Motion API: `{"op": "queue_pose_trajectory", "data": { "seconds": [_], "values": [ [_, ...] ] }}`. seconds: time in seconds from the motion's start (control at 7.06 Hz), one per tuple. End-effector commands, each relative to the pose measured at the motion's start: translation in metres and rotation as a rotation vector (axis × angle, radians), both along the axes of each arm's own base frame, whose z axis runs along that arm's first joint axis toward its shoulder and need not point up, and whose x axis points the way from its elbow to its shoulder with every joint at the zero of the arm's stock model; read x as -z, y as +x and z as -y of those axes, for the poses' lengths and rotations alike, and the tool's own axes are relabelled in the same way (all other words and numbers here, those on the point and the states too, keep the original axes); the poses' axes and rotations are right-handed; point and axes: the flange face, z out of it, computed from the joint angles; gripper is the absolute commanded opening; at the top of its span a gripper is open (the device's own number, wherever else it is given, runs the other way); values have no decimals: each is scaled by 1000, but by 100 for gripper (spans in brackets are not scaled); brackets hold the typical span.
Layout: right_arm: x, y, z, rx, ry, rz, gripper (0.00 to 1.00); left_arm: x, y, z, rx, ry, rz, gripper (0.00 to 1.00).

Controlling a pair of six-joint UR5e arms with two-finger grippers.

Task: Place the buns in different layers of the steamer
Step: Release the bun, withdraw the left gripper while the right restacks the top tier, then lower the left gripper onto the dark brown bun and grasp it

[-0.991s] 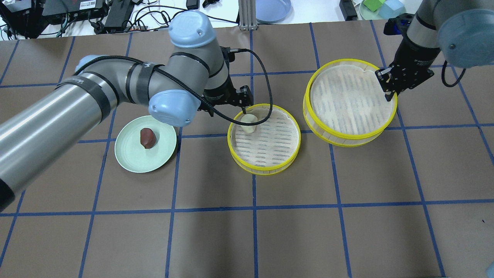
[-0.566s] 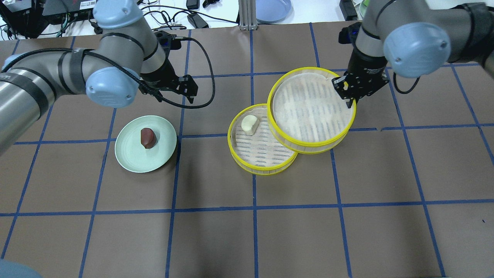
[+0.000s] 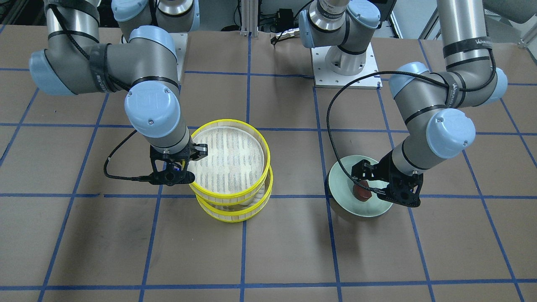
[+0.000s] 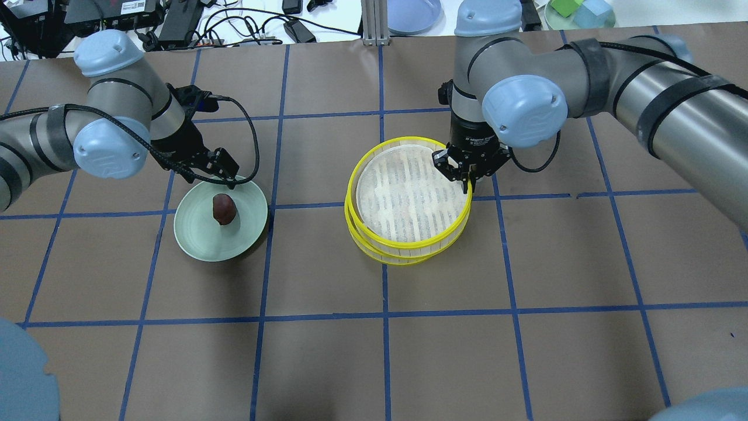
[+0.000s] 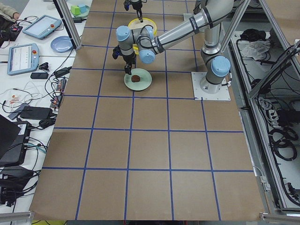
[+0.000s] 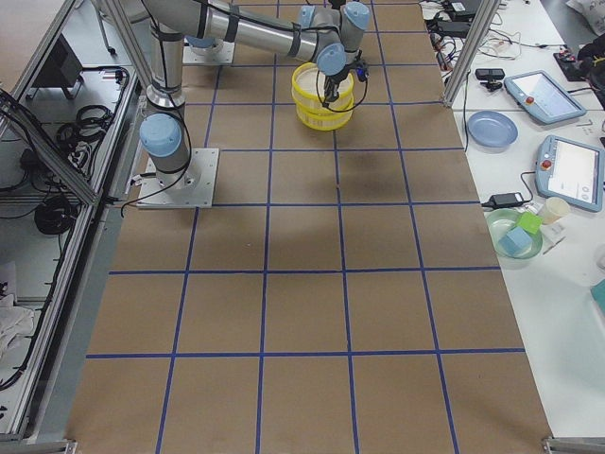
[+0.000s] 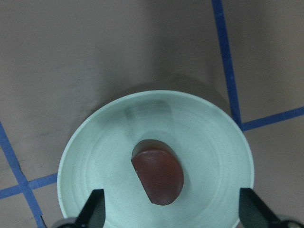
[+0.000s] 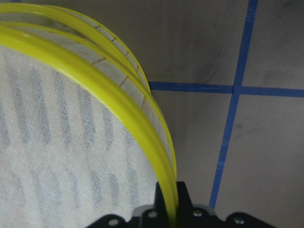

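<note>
fingers (image 8: 184, 203) of the right gripper (image 4: 467, 180) are pressed together on the yellow rim of the upper steamer layer (image 4: 409, 193), one inside the rim and one outside. from this pinch the layer's mesh floor spreads away toward the left gripper's side. directly under it sits the lower steamer layer (image 4: 403, 260), slightly offset, so its yellow rim shows as a thin crescent past the upper one. whether the upper layer rests fully on the lower or is held just above it cannot be told, and the lower layer's inside is hidden by the upper one. well apart from this pair, the left gripper (image 4: 225, 175) hangs with its fingers spread over a pale green plate (image 4: 196, 234). the dark reddish-brown bun (image 7: 159, 173) lies on the plate below the gripper, in line with the gap between the fingers and touching neither. the plate rests on the brown worktop (image 4: 526, 263), which is crossed by blue tape lines, and one of these lines runs just beyond the plate's rim on the far side from the gripper.
</note>
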Motion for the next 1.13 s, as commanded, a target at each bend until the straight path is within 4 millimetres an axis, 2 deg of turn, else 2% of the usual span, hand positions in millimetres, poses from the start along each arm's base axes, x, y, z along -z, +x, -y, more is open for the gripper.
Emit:
{"op": "queue_pose_trajectory", "data": {
  "seconds": [0.0,0.14,0.42,0.57,0.71,0.85,0.99],
  "values": [
    [9,7,2,21,0,-9,0,32,6,-4,-173,79,-5,100],
    [15,8,7,27,-16,-7,0,37,6,-4,-202,92,3,100],
    [14,8,8,28,-21,-4,0,55,8,-9,-220,146,-2,100],
    [15,8,9,28,-24,-2,0,58,8,-10,-244,155,0,100],
    [16,10,9,33,-22,12,0,63,7,-10,-275,168,4,80],
    [17,10,9,34,-21,17,0,66,9,-9,-267,172,17,33],
    [18,10,9,32,-23,17,0,65,14,-6,-202,159,58,0]
  ]
}}
